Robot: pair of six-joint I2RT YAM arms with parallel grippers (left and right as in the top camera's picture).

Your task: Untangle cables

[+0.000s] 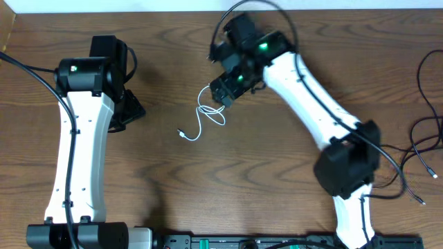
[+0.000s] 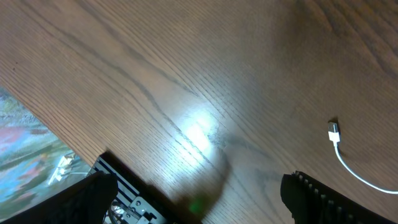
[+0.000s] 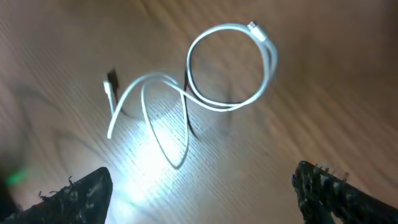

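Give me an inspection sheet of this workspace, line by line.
Surface: wooden table, bare grain, lamp glare.
Job's things: white cable looped mid-table; black cable at the right edge, apart from it.
Clutter: nothing seen.
Grippers: left gripper open, empty, near the white plug; right gripper open, empty, above the white cable.
Cables: thick arm wires run to both arms.
Surroundings: pale strip beyond the far edge.

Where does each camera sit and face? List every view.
Overhead: above the table, looking down; left arm, right arm, white cable between.
Left wrist: on the left hand, facing bare wood; fingertips low, cable plug at right.
Right wrist: on the right hand, over the cable's loops; fingertips in corners.
Shared: white cable in all.
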